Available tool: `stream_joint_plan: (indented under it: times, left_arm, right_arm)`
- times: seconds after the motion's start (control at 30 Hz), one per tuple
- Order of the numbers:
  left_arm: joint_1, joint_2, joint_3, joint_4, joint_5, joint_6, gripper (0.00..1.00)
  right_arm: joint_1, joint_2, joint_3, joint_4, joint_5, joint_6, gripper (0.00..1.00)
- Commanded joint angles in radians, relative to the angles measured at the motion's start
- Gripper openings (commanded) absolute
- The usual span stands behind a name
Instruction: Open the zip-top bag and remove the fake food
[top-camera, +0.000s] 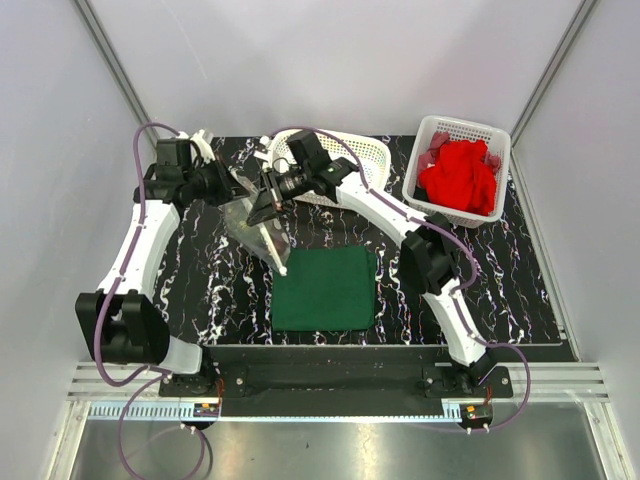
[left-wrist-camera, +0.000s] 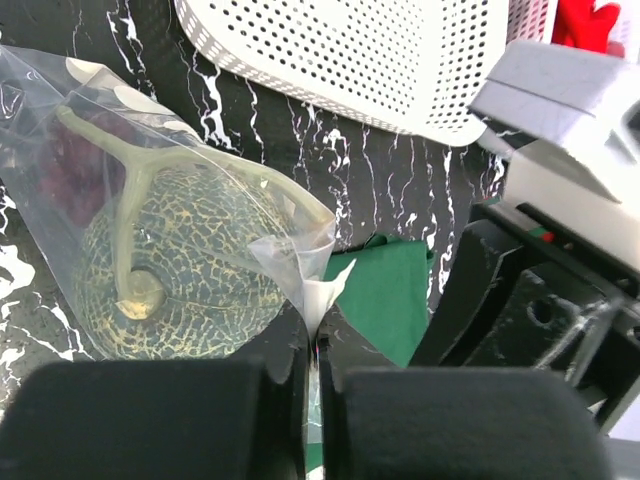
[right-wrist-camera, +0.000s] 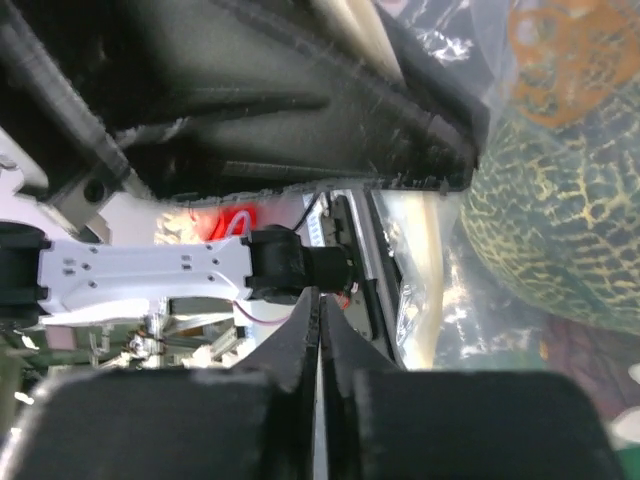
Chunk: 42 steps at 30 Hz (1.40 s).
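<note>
Black marbled table (top-camera: 480, 270): the zip-top bag (left-wrist-camera: 200, 170) lies between my two hands.
Left hand (left-wrist-camera: 312, 340) is clamped on its edge. Right hand (right-wrist-camera: 320, 312) is pinched together opposite, though I can't tell if it holds film. The fake food (left-wrist-camera: 180, 270) bulges left.

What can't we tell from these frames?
- Top view: whether the bag mouth is open; small, partly under the right hand.
- Left wrist view: dark red pieces behind the melon, blurred by crinkled plastic; no count.
- Right wrist view: whether the right hand pinches plastic; film unseen between shut fingers. Melon cut by the right edge.
</note>
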Motion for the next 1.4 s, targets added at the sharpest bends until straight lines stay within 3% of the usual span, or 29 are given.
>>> stream_joint_plan:
  times: [0.0,0.03,0.13,0.2,0.27,0.43,0.7,0.87,1.37]
  left_arm:
    - [0.015,-0.078,-0.019,0.092,-0.001,-0.054,0.25]
    - [0.015,-0.081,-0.031,0.092,-0.004,-0.054,0.25]
    - [0.017,-0.084,-0.061,0.092,-0.014,-0.048,0.15]
    - [0.018,-0.074,-0.061,0.090,0.006,-0.037,0.04]
    - [0.018,-0.064,-0.056,0.090,0.028,-0.028,0.00]
    - [0.020,-0.057,-0.051,0.098,0.055,-0.008,0.00]
    - [0.018,-0.057,-0.047,0.098,0.083,-0.013,0.00]
    - [0.018,-0.057,-0.041,0.098,0.080,-0.019,0.00]
    - [0.040,-0.044,-0.028,0.099,0.092,-0.034,0.00]
  right_arm:
    - [0.009,0.039,0.085,0.050,0.012,0.043,0.00]
    - [0.008,0.050,0.106,0.049,0.008,0.049,0.00]
    - [0.003,0.053,0.097,0.041,0.004,0.074,0.00]
    - [-0.012,-0.003,0.051,0.033,0.033,0.063,0.17]
    - [-0.030,-0.049,-0.048,0.035,0.061,0.045,0.31]
    - [-0.069,-0.125,-0.161,0.032,0.072,-0.015,0.40]
    - [-0.063,-0.071,-0.130,0.032,0.040,-0.020,0.42]
    - [-0.046,-0.027,-0.075,0.029,0.024,-0.016,0.34]
    - [-0.015,-0.019,-0.089,0.027,0.024,-0.036,0.30]
